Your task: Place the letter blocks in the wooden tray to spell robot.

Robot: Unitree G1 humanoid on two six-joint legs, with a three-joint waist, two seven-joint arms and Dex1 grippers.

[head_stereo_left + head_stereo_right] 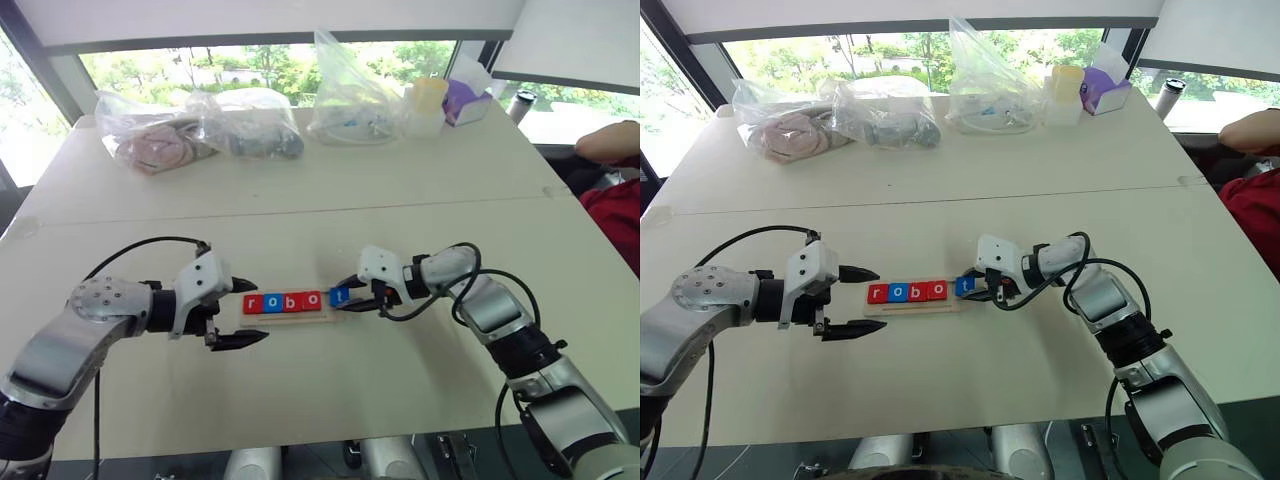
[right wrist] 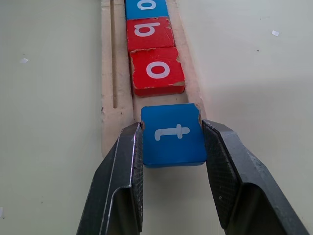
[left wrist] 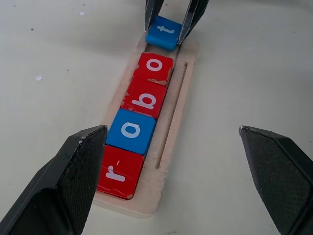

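Right wrist view, right claw [image 2: 172,147] pinching square blue t block [image 2: 173,134], grooved wooden tray [image 2: 115,83]

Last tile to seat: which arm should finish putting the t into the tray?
Right. Its pincer is shut on the blue t block at the wooden tray's empty end; the left pincer is open at the r end.

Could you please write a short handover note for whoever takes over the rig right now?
Left hand: open, holding nothing, beside the r end of the wooden tray.
Right hand: shut on the blue t block at the tray's other end.
Done: red r, blue o, red b and red o sit in a row on the tray.
Left: set the t down next to the red o, release it, then withdraw.
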